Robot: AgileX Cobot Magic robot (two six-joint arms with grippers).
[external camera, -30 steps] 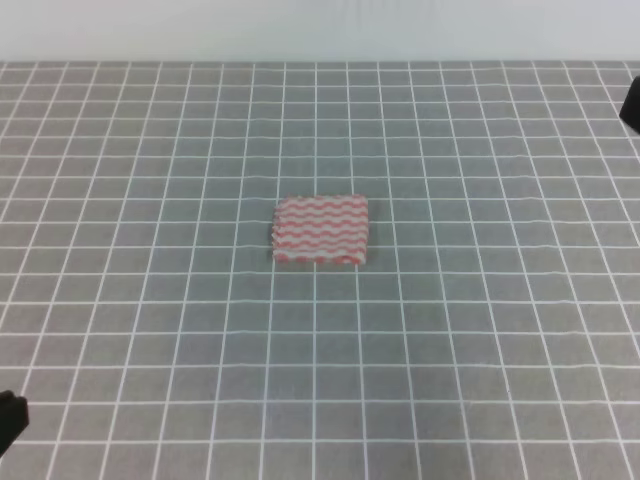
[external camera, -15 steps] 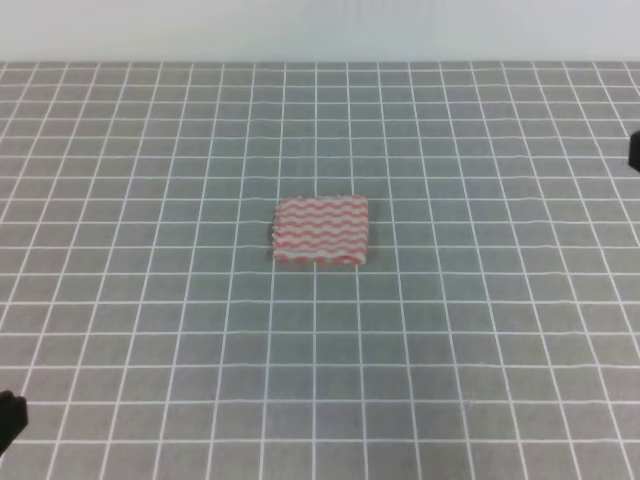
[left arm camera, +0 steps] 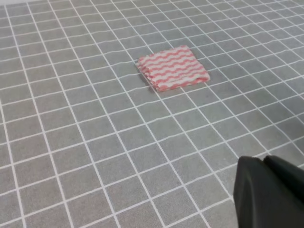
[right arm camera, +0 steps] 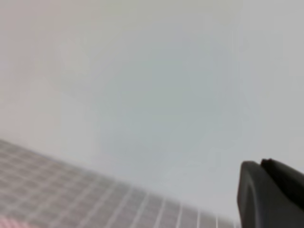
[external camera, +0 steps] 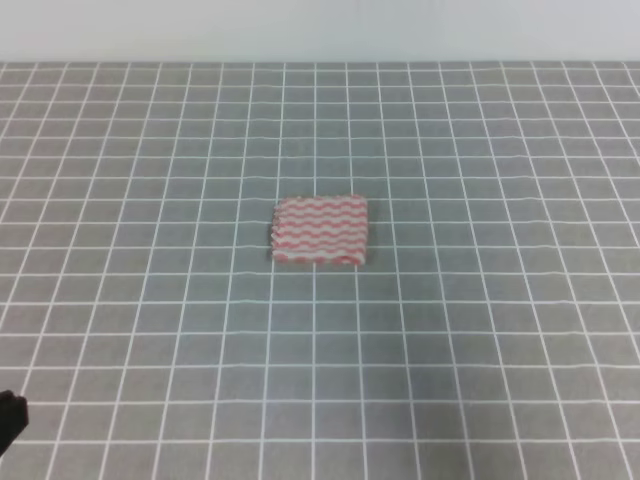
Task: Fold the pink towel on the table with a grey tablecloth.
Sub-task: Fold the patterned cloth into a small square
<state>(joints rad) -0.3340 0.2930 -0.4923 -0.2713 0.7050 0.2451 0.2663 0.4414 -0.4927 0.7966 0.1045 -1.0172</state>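
- The towel lies folded into a compact rectangle near the middle of the surface, a little toward the far side in the high view.
- Its pink-and-white wavy stripes face up, and stacked layers show along its near edge and left side.
- In the left wrist view the towel sits toward the far part of the frame, flat on the grey grid cloth, with the layered edge visible at its near-left corner.
- Nothing touches the towel; both arms are well apart from it.
- The left pincer shows only as a dark body at the near right corner of its own wrist view, over the cloth and well short of the towel. Whether it is open or closed cannot be told from that sliver.
- In the high view a small dark piece of the left arm pokes in at the near left edge.
- The right pincer appears as a dark shape at the lower right of its wrist view. Its state cannot be told either.
- The right wrist view is blurred and mostly filled by a pale wall, with a strip of grid cloth along the bottom and a faint pink patch at the lower left corner.
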